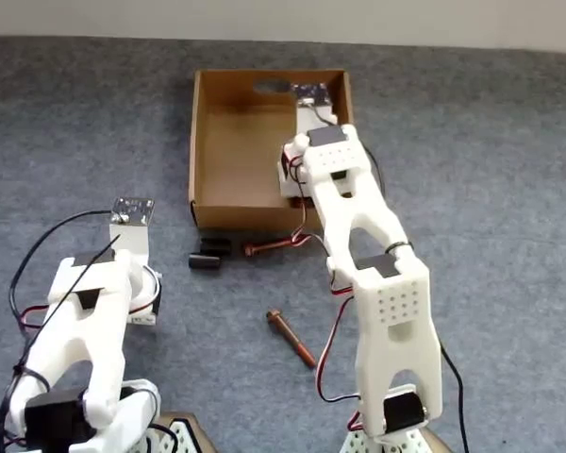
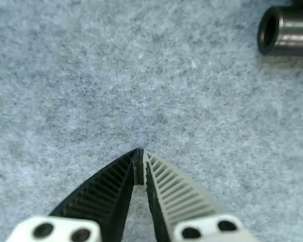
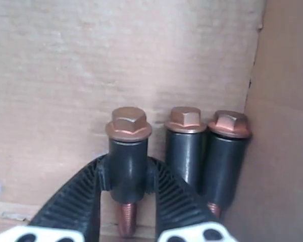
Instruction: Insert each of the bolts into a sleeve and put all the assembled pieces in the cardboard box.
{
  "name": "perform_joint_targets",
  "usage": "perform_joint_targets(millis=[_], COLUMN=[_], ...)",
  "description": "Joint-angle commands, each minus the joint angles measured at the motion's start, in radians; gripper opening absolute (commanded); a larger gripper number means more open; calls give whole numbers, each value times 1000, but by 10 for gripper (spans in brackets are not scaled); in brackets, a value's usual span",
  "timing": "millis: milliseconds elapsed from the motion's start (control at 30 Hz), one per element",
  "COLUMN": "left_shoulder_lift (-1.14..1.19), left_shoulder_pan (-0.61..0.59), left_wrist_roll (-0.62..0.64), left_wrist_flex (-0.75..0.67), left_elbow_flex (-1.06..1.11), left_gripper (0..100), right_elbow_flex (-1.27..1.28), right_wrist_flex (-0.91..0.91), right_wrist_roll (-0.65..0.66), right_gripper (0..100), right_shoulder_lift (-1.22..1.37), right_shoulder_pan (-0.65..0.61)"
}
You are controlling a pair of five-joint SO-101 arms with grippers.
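Note:
In the right wrist view my right gripper (image 3: 127, 170) is shut on an assembled piece (image 3: 128, 151), a black sleeve with a copper bolt through it, lying on the cardboard box floor (image 3: 91, 60). Two more assembled pieces (image 3: 186, 146) (image 3: 226, 154) lie beside it in the box corner. From above, the right arm (image 1: 344, 203) leans into the box (image 1: 196, 142). My left gripper (image 2: 140, 157) is shut and empty over the grey carpet, a black sleeve (image 2: 285, 30) lying farther off. Two black sleeves (image 1: 209, 253) and two loose copper bolts (image 1: 275, 245) (image 1: 292, 340) lie in front of the box.
The box's near wall (image 1: 245, 219) stands between the loose parts and the box floor. The left arm (image 1: 94, 311) sits at the lower left, on open carpet. A red cable (image 1: 335, 326) hangs off the right arm near the lower bolt.

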Motion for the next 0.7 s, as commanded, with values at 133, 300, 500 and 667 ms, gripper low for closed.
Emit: perform_joint_targets(millis=[133, 300, 500, 667], left_shoulder_lift=[2, 2, 2, 2], left_shoulder_pan=[-21, -21, -21, -21], left_wrist_roll=[9, 9, 9, 9], left_wrist_flex=[-9, -9, -9, -9], left_elbow_flex=[-1, -1, -1, -1], left_gripper=[8, 8, 8, 8], right_elbow_flex=[-15, -19, -124, -248], right_wrist_flex=[13, 13, 88, 203], right_wrist_roll=[-5, -5, -11, -9], right_gripper=[119, 132, 125, 46], right_shoulder_lift=[-18, -27, -61, -130], right_shoulder_pan=[1, 1, 2, 1])
